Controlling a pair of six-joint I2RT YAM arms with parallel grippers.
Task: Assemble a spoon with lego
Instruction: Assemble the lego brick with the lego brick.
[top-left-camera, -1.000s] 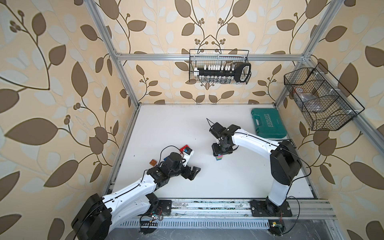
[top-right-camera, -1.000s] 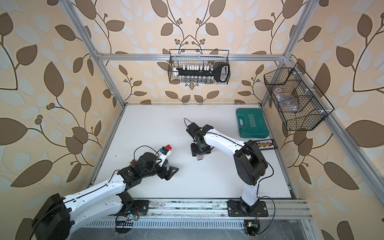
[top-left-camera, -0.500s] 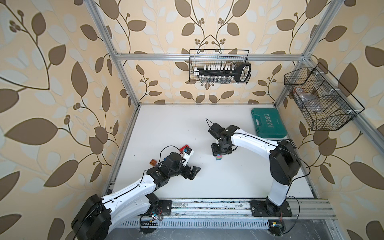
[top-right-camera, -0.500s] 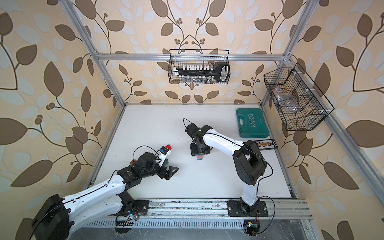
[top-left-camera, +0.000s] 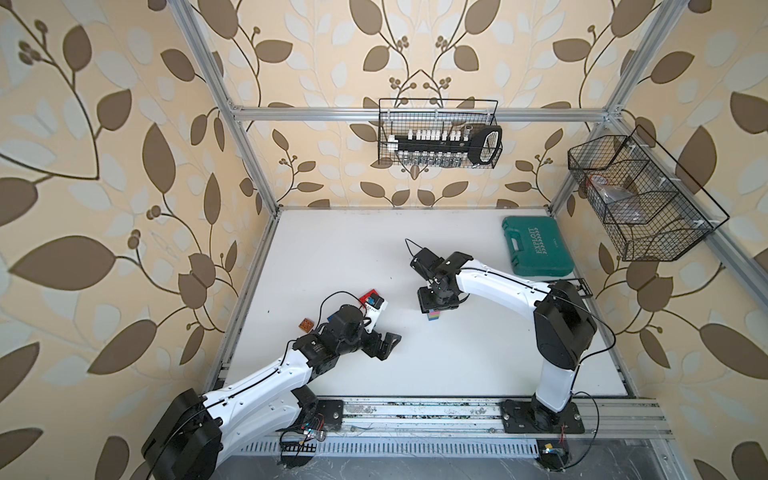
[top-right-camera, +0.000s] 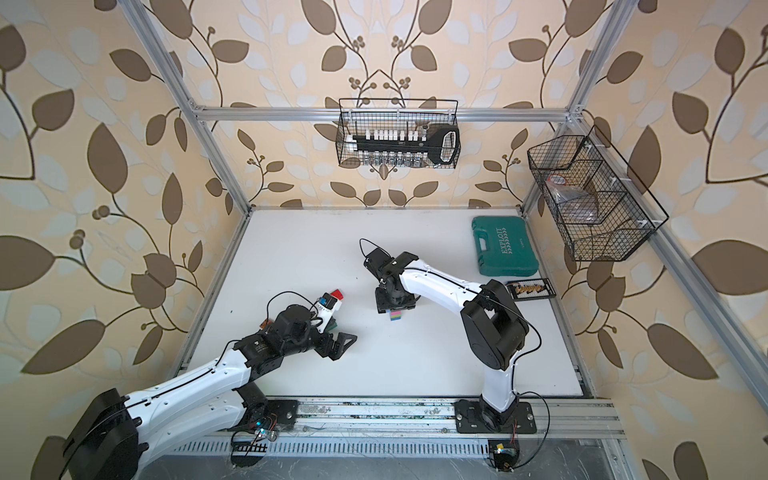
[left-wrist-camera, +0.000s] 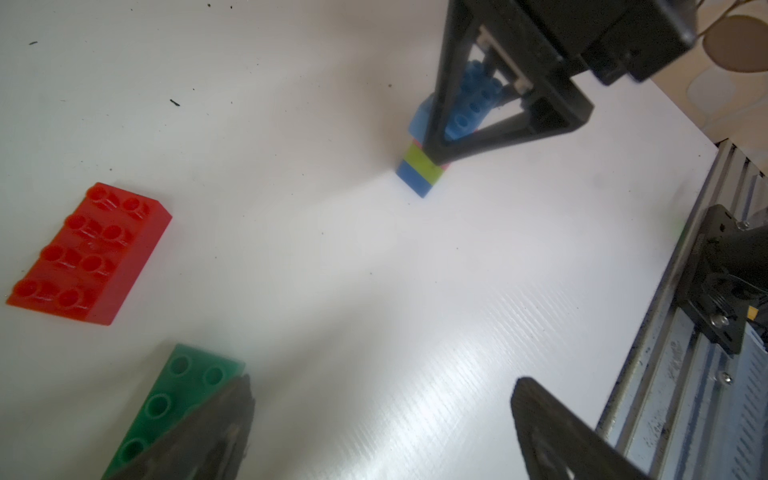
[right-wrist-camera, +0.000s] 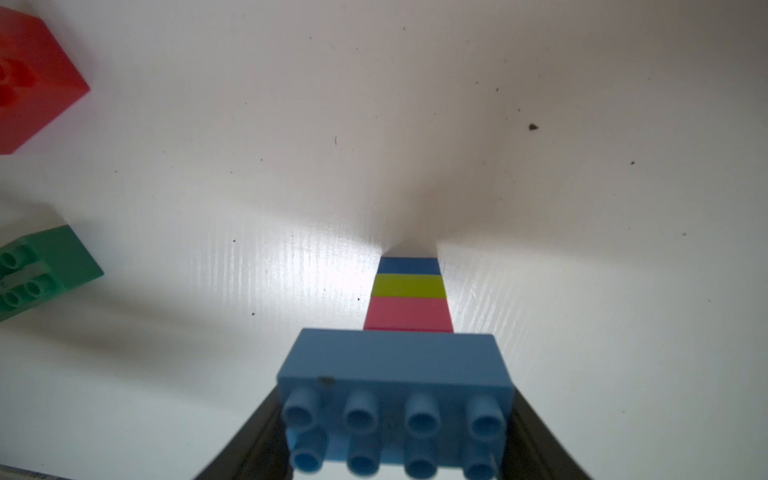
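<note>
The right gripper (right-wrist-camera: 397, 395) has its jaws clamped on either side of a light-blue brick (right-wrist-camera: 395, 365), a two-by-four with its studs facing up toward the wrist. That brick caps the spoon (left-wrist-camera: 419, 166) as built so far. Below it sits a narrow stem with a pink brick (right-wrist-camera: 409, 313), then a lime brick (right-wrist-camera: 409, 286), then a dark blue brick (right-wrist-camera: 409, 266) standing on the white table (top-left-camera: 332, 257). The stack is upright under the gripper, and only its lower bands show past the fingers in both top views.

The left gripper (left-wrist-camera: 382, 386) hangs low over the table with its jaws wide apart and only bare table between them. The spoon stands well ahead of those jaws, out in the middle of the table. One of the left fingers (left-wrist-camera: 216, 424) crosses in front of the end of a long green brick (left-wrist-camera: 174, 399). I cannot tell whether they touch. A red brick (left-wrist-camera: 89, 253) lies flat just beyond the green one, studs up. A small orange brick (top-left-camera: 306, 325) rests near the table's left edge, beside the left arm. A teal tool case (top-left-camera: 536, 246) lies closed in the far right corner.
</note>
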